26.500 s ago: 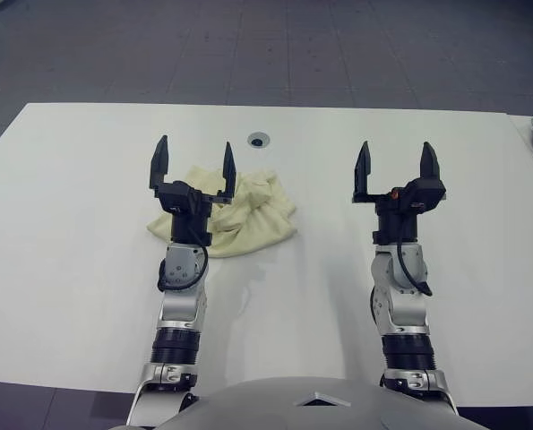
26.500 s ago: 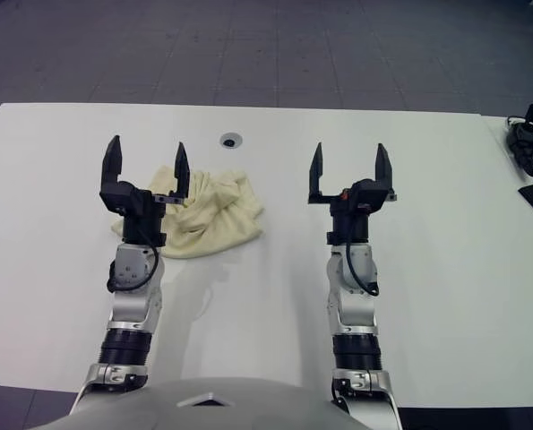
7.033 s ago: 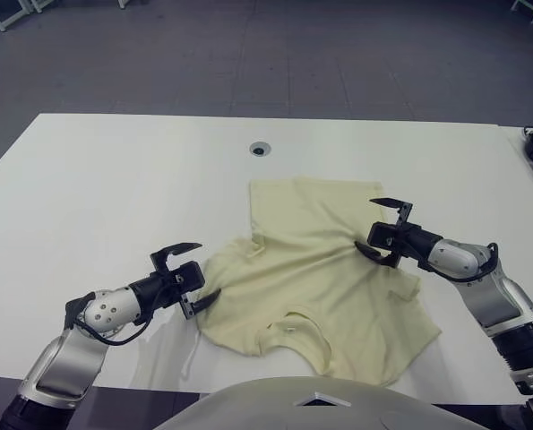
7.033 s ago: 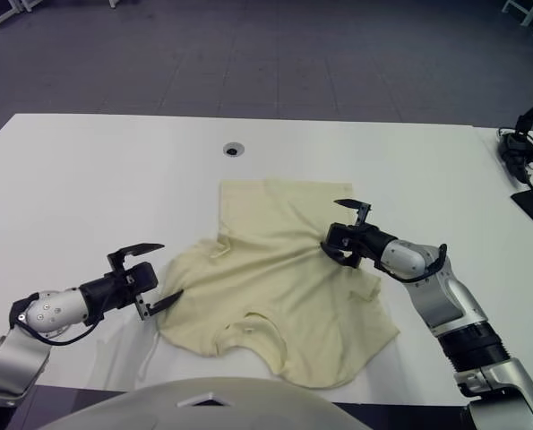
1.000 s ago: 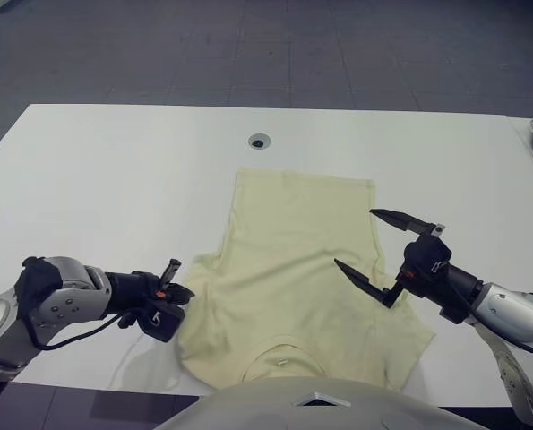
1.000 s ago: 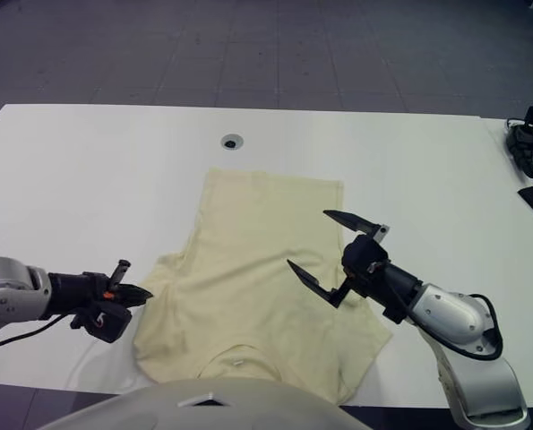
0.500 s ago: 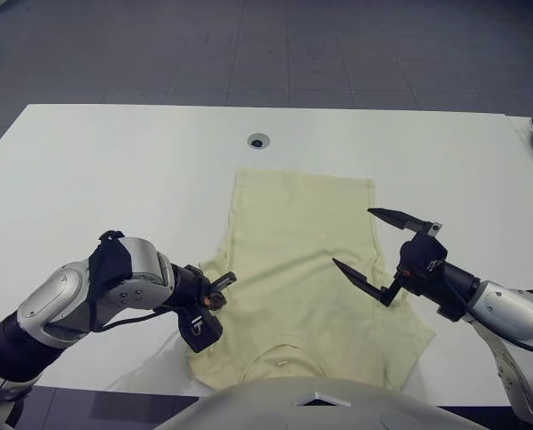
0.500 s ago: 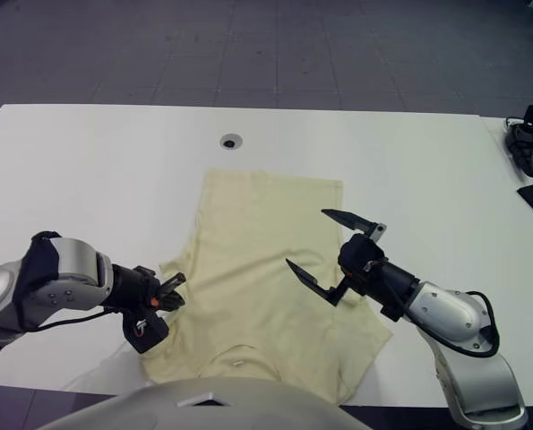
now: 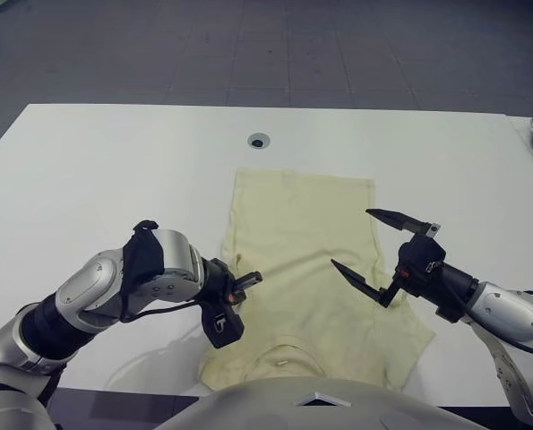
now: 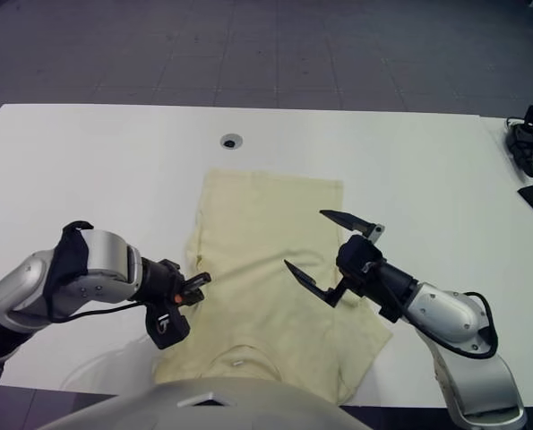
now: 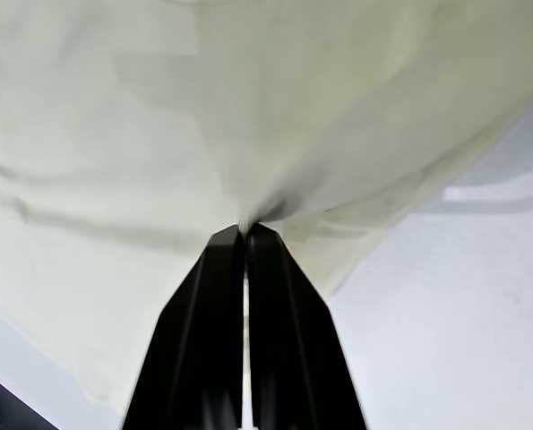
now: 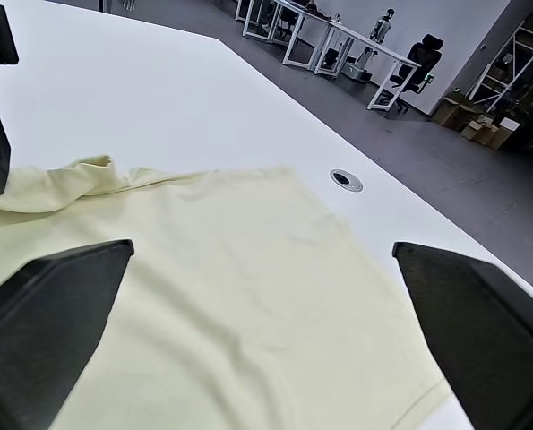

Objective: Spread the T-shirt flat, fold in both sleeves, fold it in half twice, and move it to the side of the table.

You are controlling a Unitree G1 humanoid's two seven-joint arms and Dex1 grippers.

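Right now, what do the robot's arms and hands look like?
The left arm and right arm are rounded silver-grey shells with black joints, each trailing a thin black cable. The left hand and right hand are matte black, each with two long, tapering, pointed fingers.

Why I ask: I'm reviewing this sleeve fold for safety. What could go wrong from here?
1. The left hand is shut on only a small pinch of the T-shirt at its sleeve, so the cloth may slip free mid-fold.
2. The right hand hangs open above the shirt and does not seem to pin it, so the pull could drag and wrinkle the body.
3. The collar end lies at the near edge of the table and could slide off.
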